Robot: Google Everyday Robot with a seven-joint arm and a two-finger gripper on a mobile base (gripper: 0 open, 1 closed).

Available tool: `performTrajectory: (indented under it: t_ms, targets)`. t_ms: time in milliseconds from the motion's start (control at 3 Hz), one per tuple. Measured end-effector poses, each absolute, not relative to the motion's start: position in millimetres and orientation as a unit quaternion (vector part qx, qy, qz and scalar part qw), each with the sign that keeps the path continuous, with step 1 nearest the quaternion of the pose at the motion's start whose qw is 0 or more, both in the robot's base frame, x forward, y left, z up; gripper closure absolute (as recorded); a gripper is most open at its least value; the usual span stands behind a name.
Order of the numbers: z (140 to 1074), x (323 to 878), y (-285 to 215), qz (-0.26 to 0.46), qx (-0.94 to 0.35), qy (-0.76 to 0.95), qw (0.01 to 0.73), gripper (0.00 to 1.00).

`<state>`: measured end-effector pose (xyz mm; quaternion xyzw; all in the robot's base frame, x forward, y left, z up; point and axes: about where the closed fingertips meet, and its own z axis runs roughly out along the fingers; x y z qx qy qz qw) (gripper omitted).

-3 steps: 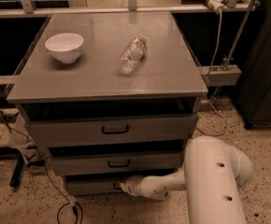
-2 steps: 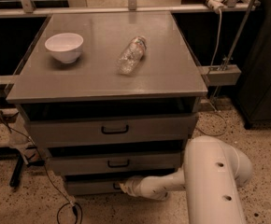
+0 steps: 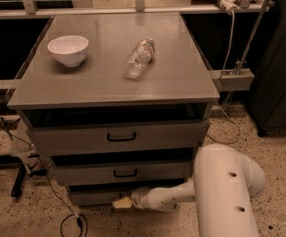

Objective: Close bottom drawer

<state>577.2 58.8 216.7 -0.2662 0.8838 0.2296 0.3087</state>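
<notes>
So the end effector (image 3: pixel 122 203) is sitting low down near the floor (image 3: pixel 29 216), right at the front of the bottom drawer (image 3: pixel 91 196), roughly at the middle of its low front edge. It's open, but can't tell from here whether it's actually touching the front. The white arm (image 3: pixel 175 196) is reaching in from the right, and its big rounded link (image 3: pixel 227 191) is filling up the near right corner beside the cabinet.

The bottom drawer is sitting under the middle drawer (image 3: pixel 123 173), with a thin dark gap showing along its top edge. The top drawer (image 3: pixel 118 137) is showing a wider dark gap under the table (image 3: pixel 182 83) edge.

Up on the table, a white bowl (image 3: pixel 68 49) is resting near the far left corner, and a clear plastic bottle (image 3: pixel 139 58) is lying on its side around the middle, well apart from the bowl and from every edge.

For room to move: the speckled floor to the near left of the cabinet is lying open, apart from a black cable (image 3: pixel 69 223) looping just left of the end effector.
</notes>
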Motion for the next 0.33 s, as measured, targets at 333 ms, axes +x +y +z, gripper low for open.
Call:
performTrajectory:
  t_ms: [333]
  targets:
    - [216.7, 577.2, 58.8, 0.23, -0.266, 0.884, 0.309, 0.0]
